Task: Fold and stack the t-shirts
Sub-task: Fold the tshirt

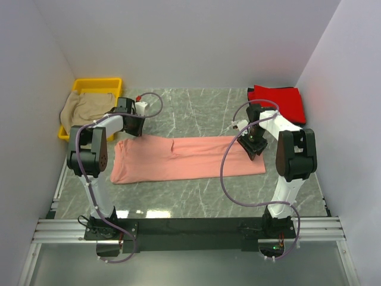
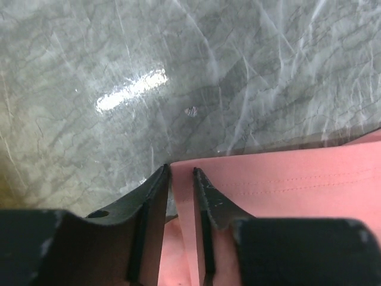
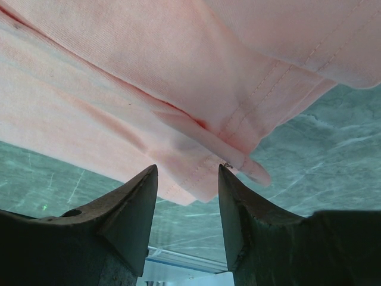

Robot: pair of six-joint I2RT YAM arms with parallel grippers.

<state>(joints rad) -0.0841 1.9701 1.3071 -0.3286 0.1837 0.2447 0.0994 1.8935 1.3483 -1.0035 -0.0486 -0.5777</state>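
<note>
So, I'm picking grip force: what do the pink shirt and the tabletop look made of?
Pink shirt: soft matte knit cloth, going by fine ribbing, stitched hems and creases. Tabletop: hard, glossy, grey veined marble look with glare; stone or laminate, cannot tell.

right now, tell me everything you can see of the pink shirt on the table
The salmon-pink t-shirt is soft knit cloth with stitched hems, folded into a long band lying across the marble-patterned table, with a small crease near its middle. The left gripper straddles its far left corner, grip unclear; the open right gripper hovers over its right end.
</note>
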